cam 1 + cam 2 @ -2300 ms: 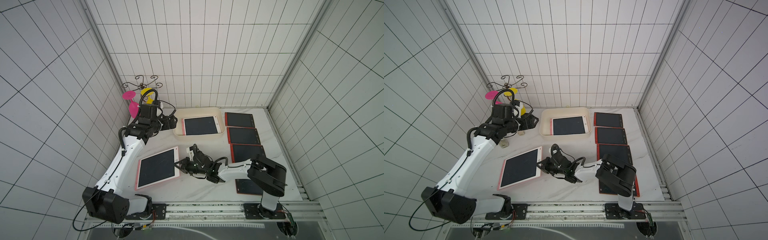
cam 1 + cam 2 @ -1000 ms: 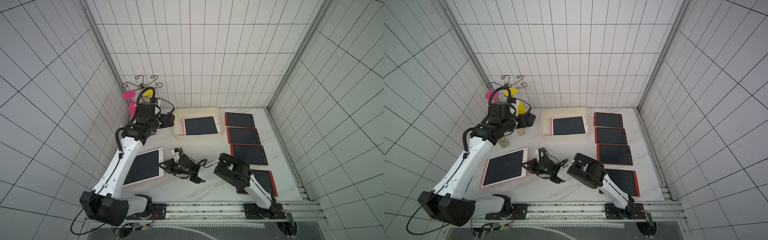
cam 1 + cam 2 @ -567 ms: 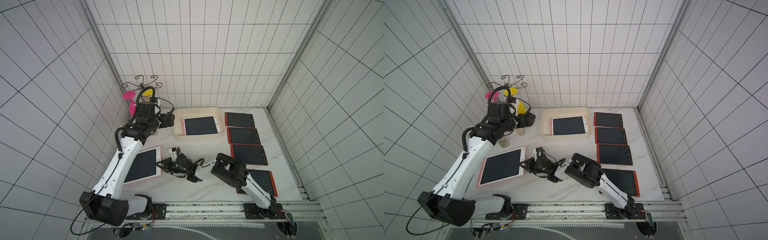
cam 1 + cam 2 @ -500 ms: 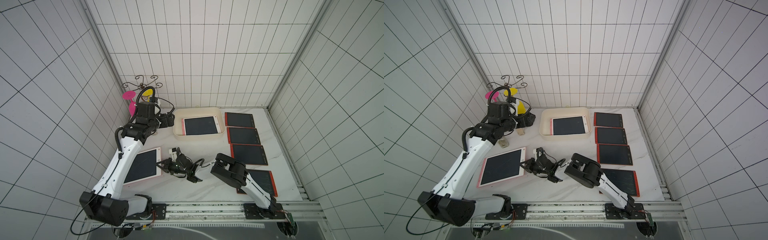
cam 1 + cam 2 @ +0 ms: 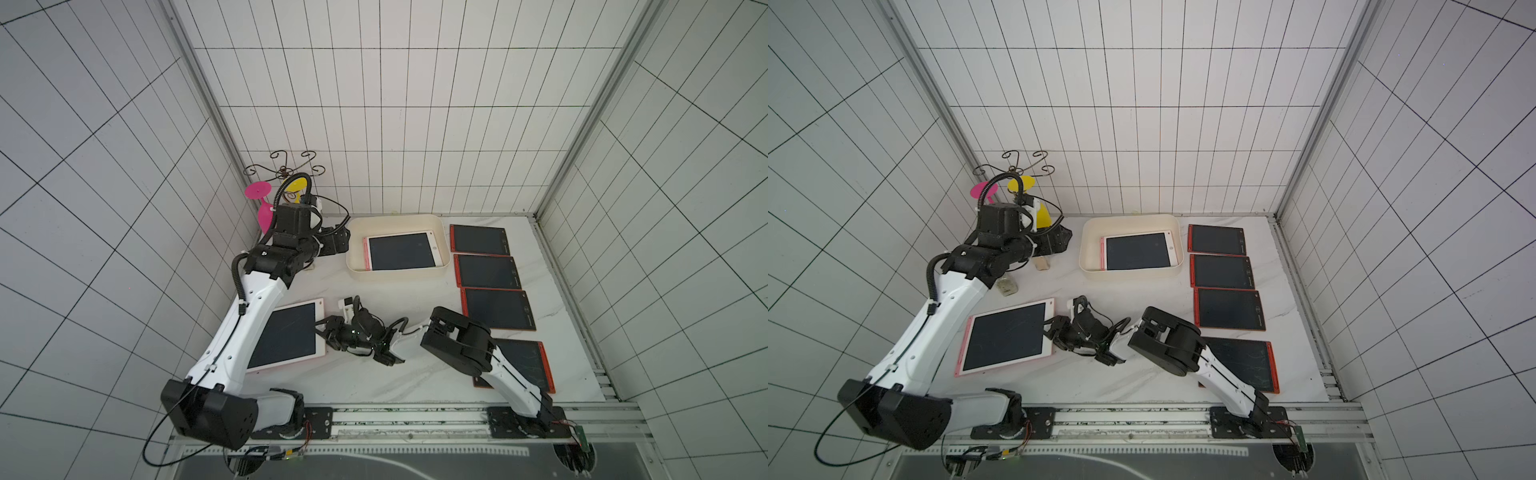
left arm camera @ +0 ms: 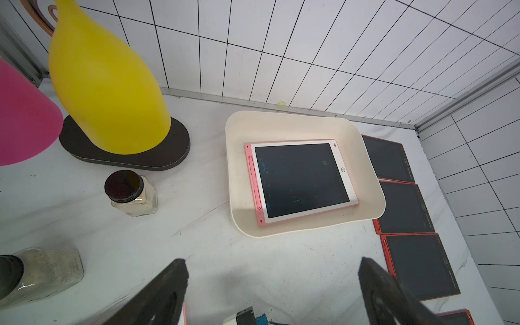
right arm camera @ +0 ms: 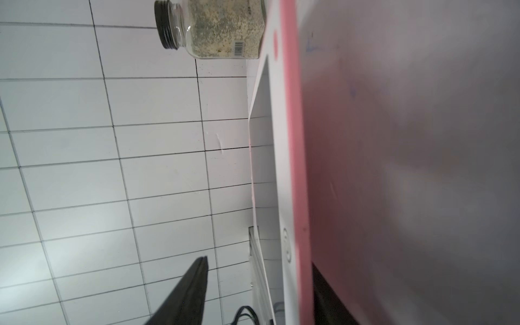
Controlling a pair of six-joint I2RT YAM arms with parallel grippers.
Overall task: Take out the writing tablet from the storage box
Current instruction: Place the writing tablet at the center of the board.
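Observation:
The cream-white storage box (image 5: 352, 253) (image 5: 1086, 253) (image 6: 233, 174) stands at the back middle. A pink-framed writing tablet (image 5: 401, 251) (image 5: 1138, 251) (image 6: 301, 178) lies flat inside it. A second pink writing tablet (image 5: 286, 334) (image 5: 1007, 334) lies on the table at the front left. My right gripper (image 5: 326, 328) (image 5: 1054, 328) (image 7: 257, 261) is open at that tablet's right edge (image 7: 292, 140): one finger stands clear of the edge and the other lies under it. My left gripper (image 5: 332, 245) (image 5: 1059, 241) (image 6: 270, 281) hangs open and empty, just left of the box.
Several red-framed tablets (image 5: 480, 240) (image 5: 1217, 240) lie in a column along the right side. Two glass jars (image 6: 130, 194) (image 6: 39, 273) stand near the left arm. A yellow vase (image 6: 107, 84), a pink one (image 6: 22, 118) and a wire stand (image 5: 284, 166) fill the back left corner.
My right gripper carried the pink tablet leftward across the front of the table, then its jaws opened on the tablet's edge. The left arm barely moved.

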